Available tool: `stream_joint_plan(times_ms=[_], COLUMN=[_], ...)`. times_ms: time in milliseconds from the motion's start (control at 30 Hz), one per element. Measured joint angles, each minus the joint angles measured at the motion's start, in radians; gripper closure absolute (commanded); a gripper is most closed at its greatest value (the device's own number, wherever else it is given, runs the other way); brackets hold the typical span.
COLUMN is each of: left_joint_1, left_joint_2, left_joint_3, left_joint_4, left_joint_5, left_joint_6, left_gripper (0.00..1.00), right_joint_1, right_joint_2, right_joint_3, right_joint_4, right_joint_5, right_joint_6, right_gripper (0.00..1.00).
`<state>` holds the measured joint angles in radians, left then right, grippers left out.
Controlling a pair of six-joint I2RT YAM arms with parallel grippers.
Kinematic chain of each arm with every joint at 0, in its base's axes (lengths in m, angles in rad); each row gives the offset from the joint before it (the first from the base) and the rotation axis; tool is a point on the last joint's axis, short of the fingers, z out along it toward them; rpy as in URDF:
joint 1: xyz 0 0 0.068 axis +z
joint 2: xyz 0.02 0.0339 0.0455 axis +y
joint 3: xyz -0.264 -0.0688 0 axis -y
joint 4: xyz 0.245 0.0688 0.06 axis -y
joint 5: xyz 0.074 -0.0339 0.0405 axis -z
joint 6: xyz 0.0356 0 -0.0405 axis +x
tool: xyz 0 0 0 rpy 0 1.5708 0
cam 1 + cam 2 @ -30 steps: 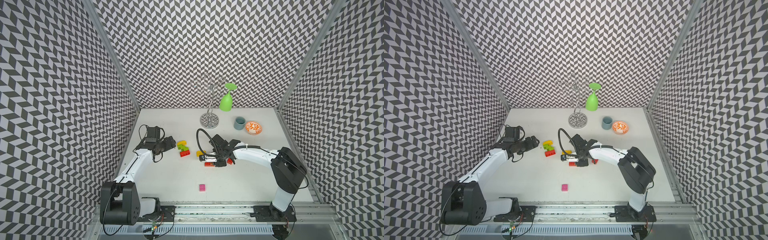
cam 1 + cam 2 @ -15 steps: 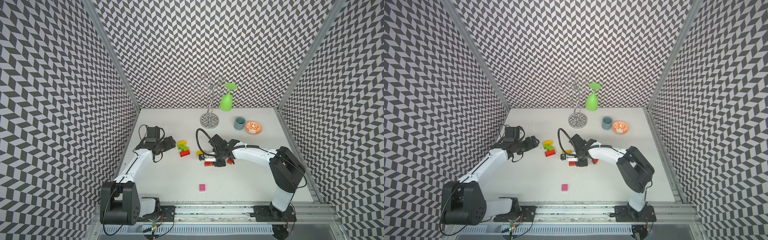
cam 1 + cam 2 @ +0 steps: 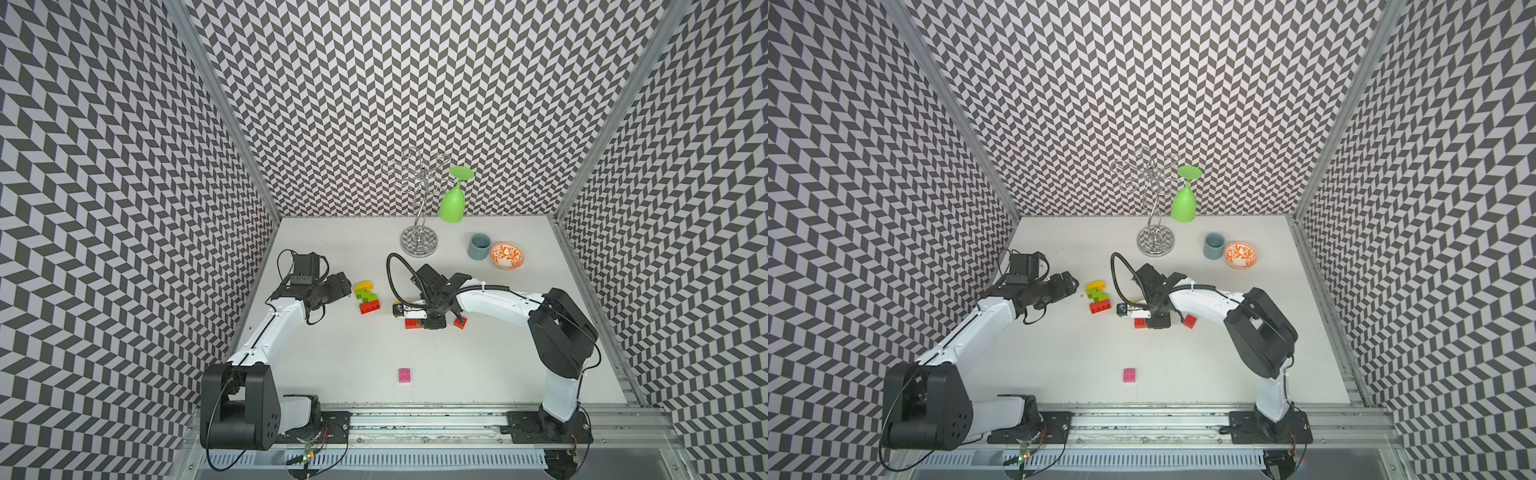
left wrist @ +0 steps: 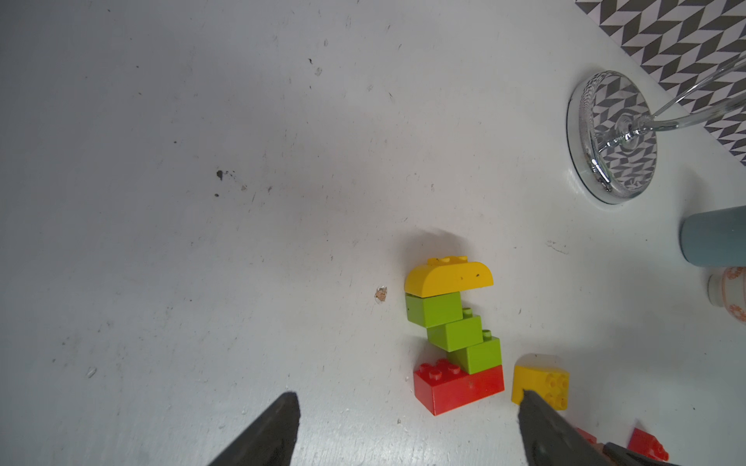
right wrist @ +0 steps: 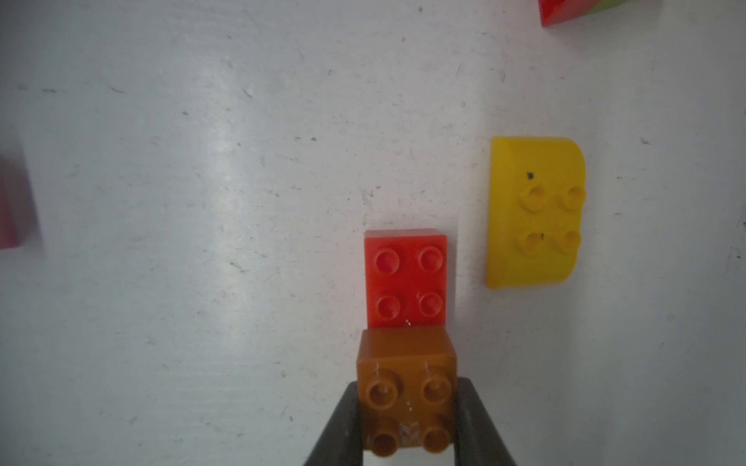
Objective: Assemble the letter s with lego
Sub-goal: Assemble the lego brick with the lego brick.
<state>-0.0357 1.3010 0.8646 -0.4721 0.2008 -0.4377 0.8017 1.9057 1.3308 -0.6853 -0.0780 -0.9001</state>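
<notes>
So, your right gripper is pinched tight on the brown brick, which overlaps one end of a red brick. Can't tell if it's actually pushed down onto it. A loose yellow brick lies just beside them. Your left gripper is spread wide, holding nothing, pointed at the stack near the middle of both top views: yellow cap, three lime steps, red base. The pink brick sits alone, lower centre.
</notes>
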Motion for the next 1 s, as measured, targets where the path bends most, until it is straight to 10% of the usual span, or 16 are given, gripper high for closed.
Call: stream_joint_plan(times_ms=[533,900,1000], left_joint_1=[0.013,0.013,0.013], left_joint_2=[0.000,0.000,0.000], left_joint_3=[0.000,0.000,0.000], left_joint_4=[0.000,0.000,0.000], left_joint_5=[0.019,0.022,0.021], left_joint_6=[0.000,0.001,0.001], left_gripper=[0.14,0.14,0.13], right_joint_1=[0.024,0.024,0.019], right_joint_2=[0.035,-0.014,-0.014], right_joint_3=[0.043,-0.014,-0.021], right_joint_4=[-0.039,-0.047,-0.056], right_joint_5=[0.053,0.024,0.026], right_joint_6=[0.058,0.118,0.138], right_gripper=[0.99,0.63,0.38])
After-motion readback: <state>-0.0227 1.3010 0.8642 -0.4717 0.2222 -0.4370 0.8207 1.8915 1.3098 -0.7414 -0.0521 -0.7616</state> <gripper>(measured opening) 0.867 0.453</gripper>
